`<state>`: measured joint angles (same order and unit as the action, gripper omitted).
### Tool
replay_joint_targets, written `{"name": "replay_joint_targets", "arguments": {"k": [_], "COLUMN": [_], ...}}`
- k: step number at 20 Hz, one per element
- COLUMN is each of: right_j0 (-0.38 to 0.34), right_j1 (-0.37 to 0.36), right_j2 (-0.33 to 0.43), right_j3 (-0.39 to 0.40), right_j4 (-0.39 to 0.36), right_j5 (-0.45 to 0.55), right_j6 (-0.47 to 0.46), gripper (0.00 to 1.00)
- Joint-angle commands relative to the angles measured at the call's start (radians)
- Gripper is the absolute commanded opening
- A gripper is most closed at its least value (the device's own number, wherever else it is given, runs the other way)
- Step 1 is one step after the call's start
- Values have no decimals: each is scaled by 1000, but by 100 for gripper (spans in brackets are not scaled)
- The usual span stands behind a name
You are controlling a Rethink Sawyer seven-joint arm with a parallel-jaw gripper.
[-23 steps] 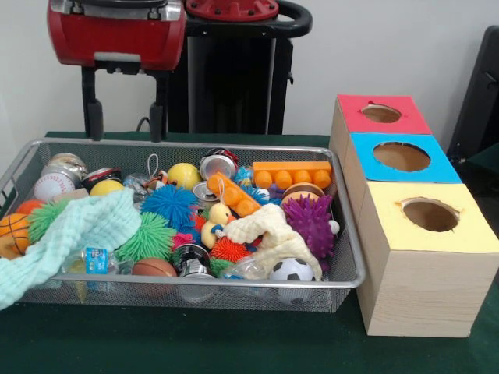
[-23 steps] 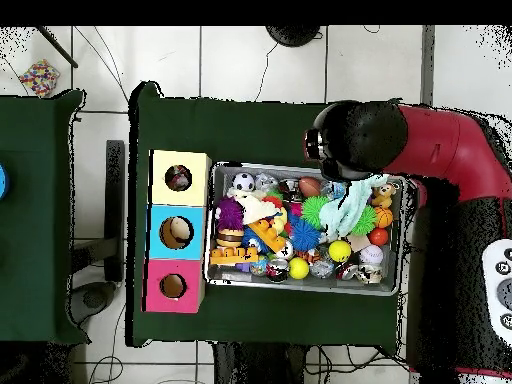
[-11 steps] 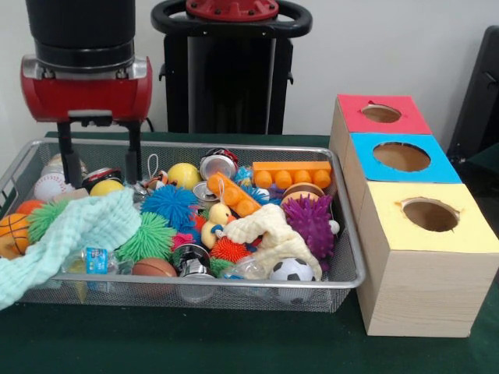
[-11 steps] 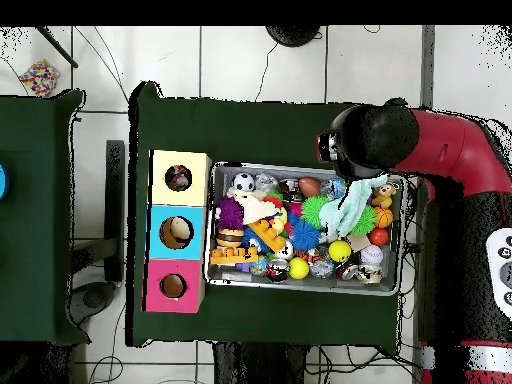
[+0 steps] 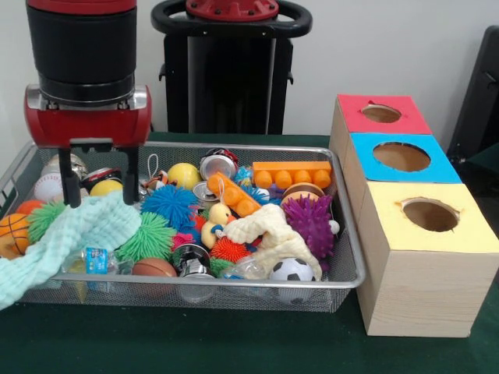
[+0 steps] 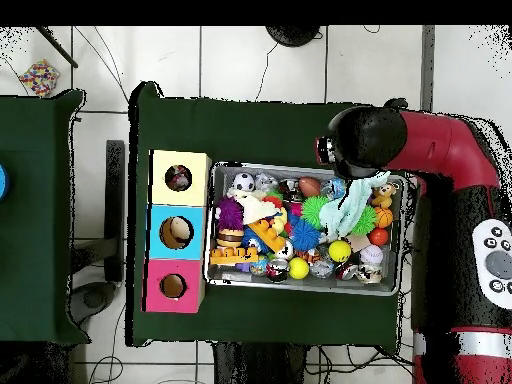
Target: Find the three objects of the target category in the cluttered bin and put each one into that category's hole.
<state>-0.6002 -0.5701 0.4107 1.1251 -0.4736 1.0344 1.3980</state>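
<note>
Dark green table cloth (image 5: 195, 347) covers the work table, plain white wall (image 5: 374, 47) behind it. A black object (image 5: 479, 93) sits at the right edge, possibly a chair back, can't tell. From overhead: a second green-covered table (image 6: 35, 220) stands just beside the main one across a narrow gap, with a blue item (image 6: 2, 181) cut off at its edge. White tiled floor (image 6: 240, 60) around both, loose cables (image 6: 268, 62) trailing over it, and a small multicoloured item (image 6: 40, 75) on the tiles near the second table's corner.
</note>
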Motion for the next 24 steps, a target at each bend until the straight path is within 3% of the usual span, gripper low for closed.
{"name": "replay_joint_targets", "arguments": {"k": [1, 7, 15, 17, 20, 24], "right_j0": [53, 89, 168, 185, 161, 174], "right_j1": [25, 117, 224, 225, 205, 165], "right_j2": [-11, -32, -92, -110, -77, -103], "right_j3": [-59, -141, -257, -273, -220, -218], "right_j4": [-158, -178, -251, -269, -203, -208], "right_j5": [37, 100, 206, 197, 124, 185], "right_j6": [-232, -122, -97, -71, -72, -117], "gripper": [100, 100, 100, 100, 100, 100]}}
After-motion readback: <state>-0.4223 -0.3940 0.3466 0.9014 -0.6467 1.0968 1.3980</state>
